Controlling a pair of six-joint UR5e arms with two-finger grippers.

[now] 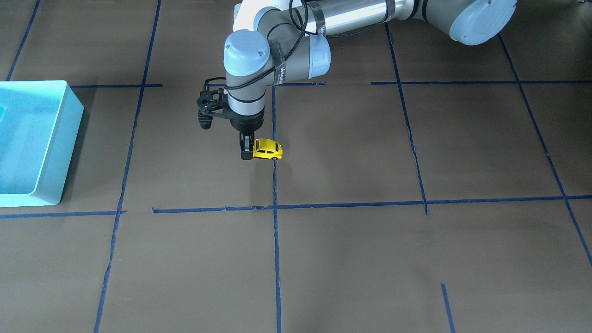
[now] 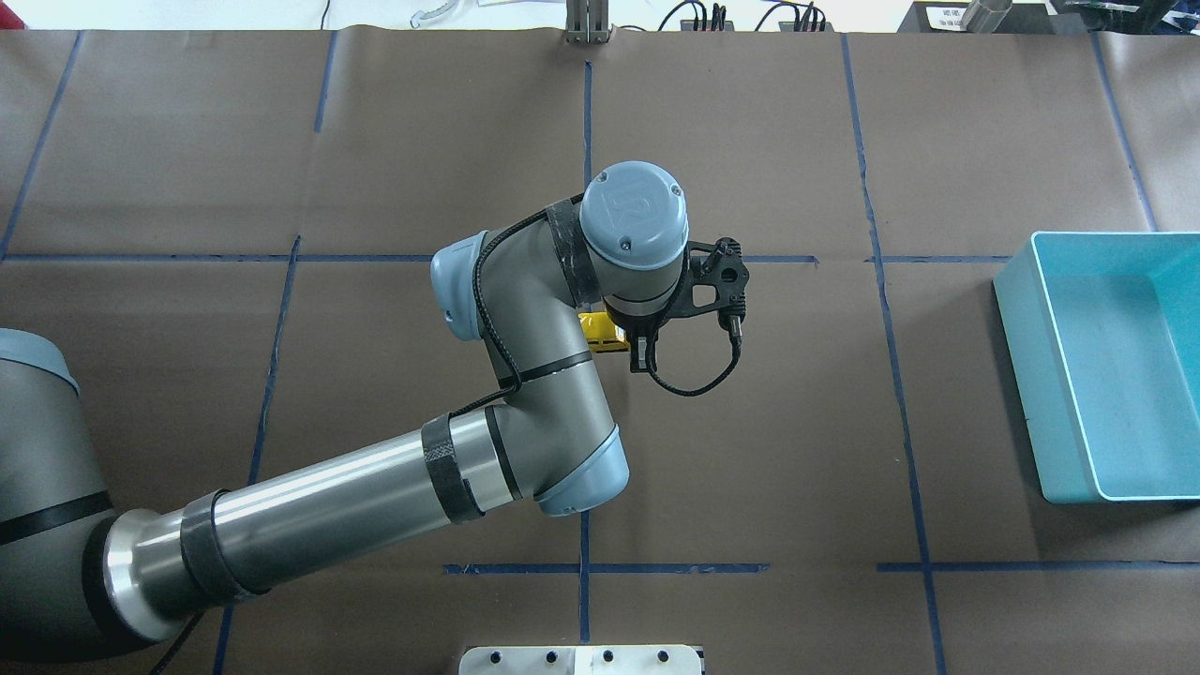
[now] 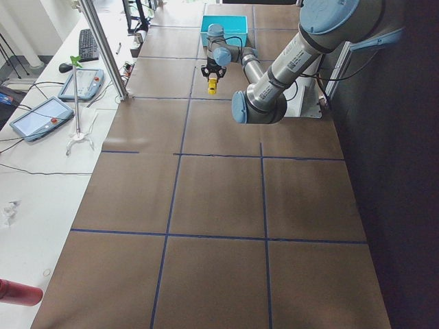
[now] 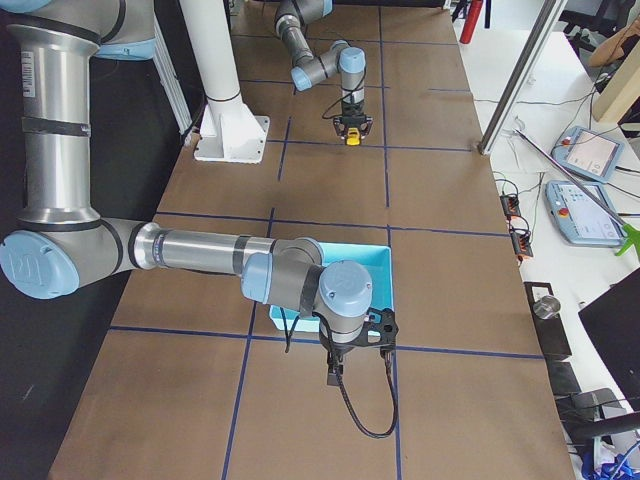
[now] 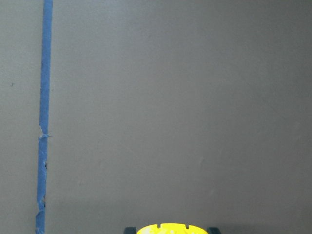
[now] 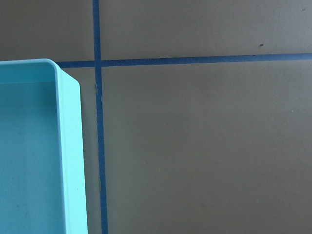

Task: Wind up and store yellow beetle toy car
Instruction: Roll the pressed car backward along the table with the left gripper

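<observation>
The yellow beetle toy car (image 1: 269, 149) is near the table's middle, beside a blue tape line. My left gripper (image 1: 247, 150) points straight down and is shut on one end of the car. The car sticks out sideways from the fingers, and its wheels do not touch the table. In the overhead view only a sliver of the car (image 2: 600, 331) shows under the wrist. Its yellow top shows at the bottom edge of the left wrist view (image 5: 170, 228). My right arm's wrist (image 4: 345, 292) hovers by the bin; I cannot tell whether its gripper is open or shut.
A light blue bin (image 2: 1027, 366) stands at the table's right end, its rim in the right wrist view (image 6: 70, 146) and in the front view (image 1: 69, 134). Blue tape lines (image 1: 275, 231) grid the brown table. A post base (image 4: 230, 135) stands by the robot.
</observation>
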